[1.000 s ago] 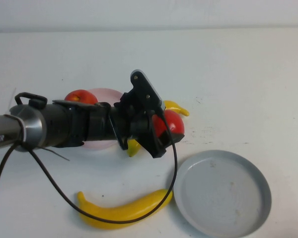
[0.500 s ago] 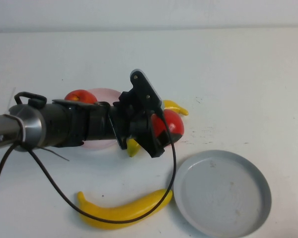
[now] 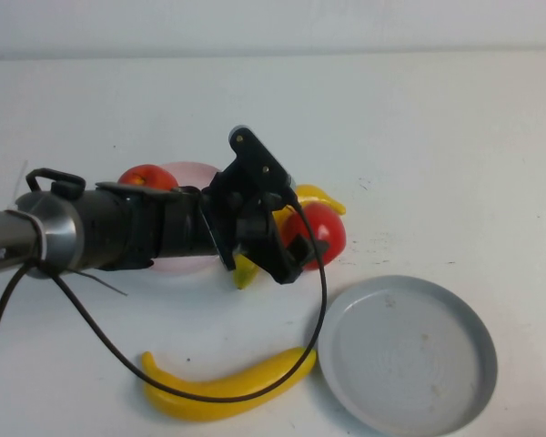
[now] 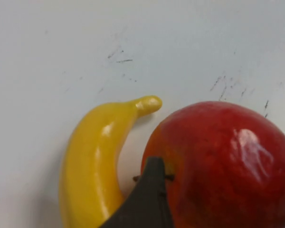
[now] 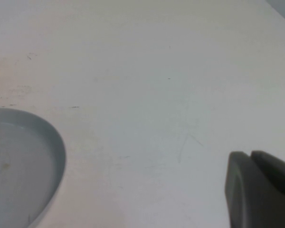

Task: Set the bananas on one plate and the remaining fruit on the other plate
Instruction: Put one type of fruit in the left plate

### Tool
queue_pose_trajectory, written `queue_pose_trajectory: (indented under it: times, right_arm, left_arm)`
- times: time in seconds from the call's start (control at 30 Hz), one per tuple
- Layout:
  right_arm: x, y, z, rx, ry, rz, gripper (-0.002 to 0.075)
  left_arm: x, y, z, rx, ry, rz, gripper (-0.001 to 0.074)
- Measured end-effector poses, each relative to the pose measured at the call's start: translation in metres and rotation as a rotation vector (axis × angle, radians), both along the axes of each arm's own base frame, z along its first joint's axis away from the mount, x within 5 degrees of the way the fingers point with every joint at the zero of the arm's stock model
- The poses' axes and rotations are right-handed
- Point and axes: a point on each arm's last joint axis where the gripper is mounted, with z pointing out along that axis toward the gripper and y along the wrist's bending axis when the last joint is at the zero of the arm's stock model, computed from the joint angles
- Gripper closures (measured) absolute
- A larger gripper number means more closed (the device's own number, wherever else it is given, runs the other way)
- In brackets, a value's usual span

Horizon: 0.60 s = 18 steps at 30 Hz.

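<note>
1. Shifted since a second ago: the left tool [image 3: 287,241] has swung its head a touch farther from the robot, and the near apple [image 3: 320,232] now sits slightly more to the right.
2. Left tool hangs right over that apple, its dark tip against the stem dimple in the wrist view; it is spread, not pinching.
3. Right tool [image 5: 256,190] is parked over bare white counter [image 3: 437,137], beside the grey-blue plate [image 3: 409,284]; it is shut and empty.
4. Grey-blue plate: round, raised rim, speckled, nothing on it.
5. Pink plate [image 3: 196,173]: smaller, shallow, mostly hidden behind the left arm, to the left of the held-over apple. That is the way this apple must travel, I judge, and the left arm is nearer.
6. Long banana [image 3: 227,391]: glossy, curved, lying left-to-right near the robot.
7. Second apple [image 3: 147,177]: shiny red, at the pink plate's left edge.
8. Small banana [image 3: 320,195]: smooth yellow, just beside the near apple.
</note>
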Motion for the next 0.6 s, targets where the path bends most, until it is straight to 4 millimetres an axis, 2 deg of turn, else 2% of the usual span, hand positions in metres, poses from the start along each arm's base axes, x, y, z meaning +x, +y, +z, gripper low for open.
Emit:
queue_pose_trajectory:
  times: [0.23,0.43,0.6]
  right_arm:
    - [0.0,0.0,0.0,0.0,0.0,0.0,0.0742]
    - [0.0,0.0,0.0,0.0,0.0,0.0,0.0742]
    - [0.0,0.0,0.0,0.0,0.0,0.0,0.0742]
  left_arm:
    - [0.003,-0.003,-0.017,0.009,0.043,-0.008,0.0073]
    - [0.003,-0.005,-0.017,-0.001,0.046,-0.021,0.0077]
    - [0.004,-0.005,-0.017,-0.002,0.045,-0.021,0.0153]
